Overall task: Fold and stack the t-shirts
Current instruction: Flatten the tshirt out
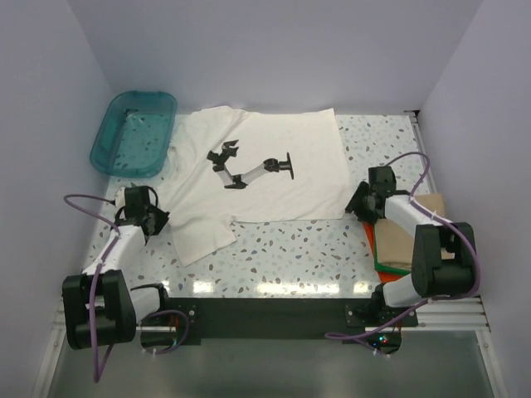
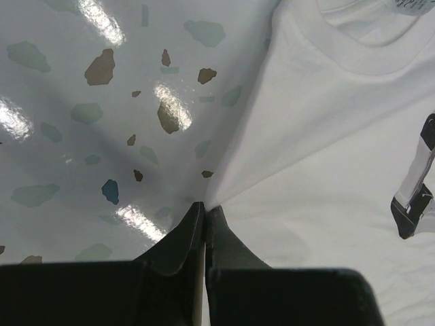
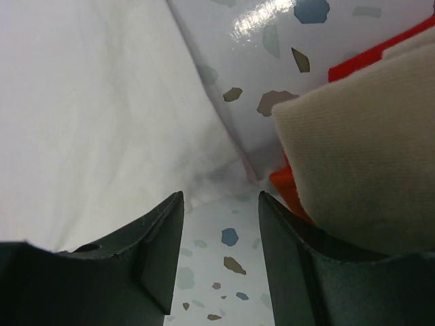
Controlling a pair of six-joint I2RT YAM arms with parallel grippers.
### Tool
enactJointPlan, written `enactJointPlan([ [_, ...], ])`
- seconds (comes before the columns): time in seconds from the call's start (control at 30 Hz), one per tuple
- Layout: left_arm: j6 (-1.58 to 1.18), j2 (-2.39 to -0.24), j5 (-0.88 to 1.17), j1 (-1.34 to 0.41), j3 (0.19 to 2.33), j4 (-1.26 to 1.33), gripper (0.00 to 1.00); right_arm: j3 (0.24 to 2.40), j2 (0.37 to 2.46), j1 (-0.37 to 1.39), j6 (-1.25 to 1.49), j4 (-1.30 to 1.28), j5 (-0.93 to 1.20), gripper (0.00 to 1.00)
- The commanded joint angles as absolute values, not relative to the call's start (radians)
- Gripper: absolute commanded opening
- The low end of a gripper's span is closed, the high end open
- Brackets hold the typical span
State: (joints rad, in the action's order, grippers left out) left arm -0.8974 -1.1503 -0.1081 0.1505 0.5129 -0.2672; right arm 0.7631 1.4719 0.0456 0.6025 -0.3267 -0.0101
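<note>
Across mid-frame, spread flat on the desk (image 1: 290, 249) as an off-white t-shirt (image 1: 311, 166), pinched at its left edge by the clamped left gripper (image 2: 205, 207), likely for folding, flanked at right by the gaping, empty right gripper (image 3: 221, 197) beside the tan t-shirt (image 3: 367, 149).

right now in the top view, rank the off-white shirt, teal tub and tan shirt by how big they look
1. off-white shirt, clearly largest
2. teal tub
3. tan shirt, close to the tub and partly hidden, so unsure
</note>
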Motion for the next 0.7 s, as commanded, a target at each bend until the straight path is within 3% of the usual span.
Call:
enactJointPlan([
  [0.0,-0.87,-1.155,-0.086,0.16,0.508,-0.224,0.0,0.747,1.454,0.046,0.629,-0.296,-0.048,0.52],
  [0.13,-0.862,-1.161,-0.077,0.158,0.514,-0.219,0.0,0.752,1.508,0.048,0.641,-0.259,-0.029,0.51],
  [0.33,-0.848,-1.154,-0.06,0.158,0.522,-0.225,0.0,0.75,1.526,0.046,0.649,-0.241,-0.018,0.31],
  [0.4,-0.841,-1.146,-0.055,0.16,0.519,-0.23,0.0,0.752,1.513,0.046,0.649,-0.244,-0.012,0.19],
  [0.43,-0.839,-1.135,-0.057,0.16,0.518,-0.236,0.0,0.752,1.502,0.048,0.649,-0.251,-0.011,0.09],
  [0.5,-0.836,-1.12,-0.058,0.16,0.517,-0.252,0.0,0.758,1.456,0.046,0.646,-0.278,-0.011,0.0],
  [0.67,-0.842,-1.054,-0.071,0.158,0.517,-0.301,0.0,0.784,1.323,0.046,0.627,-0.386,-0.034,0.0],
])
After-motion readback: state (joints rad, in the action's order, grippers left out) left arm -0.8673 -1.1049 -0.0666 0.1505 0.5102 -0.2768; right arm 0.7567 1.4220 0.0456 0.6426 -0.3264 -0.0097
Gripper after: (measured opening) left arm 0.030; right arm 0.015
